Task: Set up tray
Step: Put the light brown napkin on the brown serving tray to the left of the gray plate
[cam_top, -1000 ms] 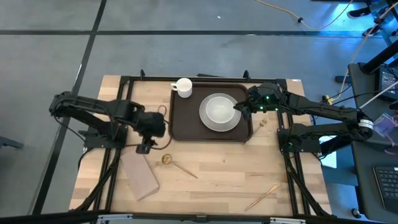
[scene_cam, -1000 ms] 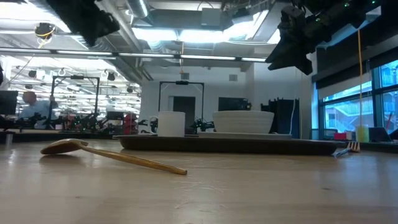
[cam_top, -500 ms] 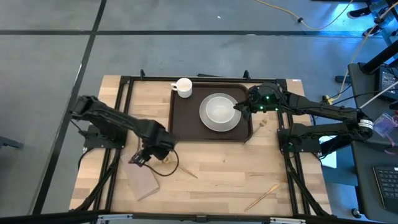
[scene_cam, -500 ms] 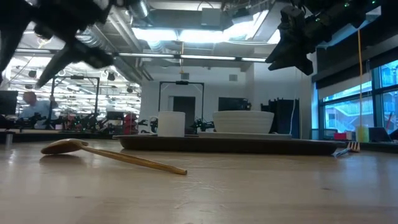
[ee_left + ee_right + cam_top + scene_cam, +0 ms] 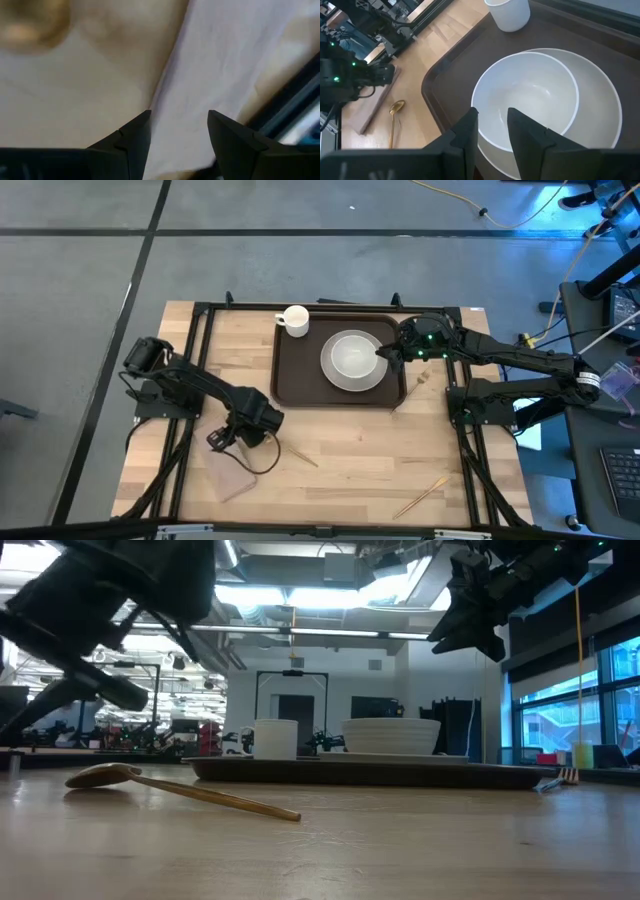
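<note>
Left claw (image 5: pixel 178 131) hovers spread over napkin (image 5: pixel 220 65); right claw (image 5: pixel 491 131), fingers slightly apart, above tray (image 5: pixel 295 370).

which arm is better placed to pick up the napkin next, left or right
Left, probably. The left gripper is open and hovers right over the napkin near the table's front left. The right gripper is above the bowl on the tray, far from the napkin.

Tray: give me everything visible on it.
The tray is dark brown, rectangular, with rounded corners and a raised rim, lying flat at the table's far middle. It carries a white bowl on a plate and a white cup at its far left corner. The right gripper hovers above the bowl's edge.
</note>
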Available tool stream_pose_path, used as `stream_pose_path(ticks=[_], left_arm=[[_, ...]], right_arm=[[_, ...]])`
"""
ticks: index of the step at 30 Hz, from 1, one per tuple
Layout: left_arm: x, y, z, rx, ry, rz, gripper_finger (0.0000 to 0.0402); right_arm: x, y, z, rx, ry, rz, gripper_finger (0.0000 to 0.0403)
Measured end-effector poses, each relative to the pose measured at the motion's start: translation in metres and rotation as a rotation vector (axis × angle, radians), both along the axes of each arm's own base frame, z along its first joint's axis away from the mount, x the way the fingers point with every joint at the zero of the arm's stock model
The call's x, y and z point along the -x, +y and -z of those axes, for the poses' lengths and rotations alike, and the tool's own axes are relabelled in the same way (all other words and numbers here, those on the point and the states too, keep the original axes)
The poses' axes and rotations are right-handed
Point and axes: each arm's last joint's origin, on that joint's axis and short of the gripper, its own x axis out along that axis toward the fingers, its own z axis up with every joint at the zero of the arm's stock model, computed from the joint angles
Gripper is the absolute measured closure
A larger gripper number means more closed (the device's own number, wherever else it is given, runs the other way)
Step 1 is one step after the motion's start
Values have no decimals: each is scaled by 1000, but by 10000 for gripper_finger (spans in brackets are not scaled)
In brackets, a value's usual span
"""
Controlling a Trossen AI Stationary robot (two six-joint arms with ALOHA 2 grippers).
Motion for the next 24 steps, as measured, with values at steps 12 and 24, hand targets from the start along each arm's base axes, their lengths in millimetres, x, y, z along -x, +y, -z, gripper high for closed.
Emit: stream_pose_path(ticks=[12,24], left_arm=[[17,-18,29,-39,-112,129,215],[34,-42,36,-57,-105,145,264]], right_arm=[[0,0,0,2,-1,1,295],[0,0,0,2,-2,1,295]])
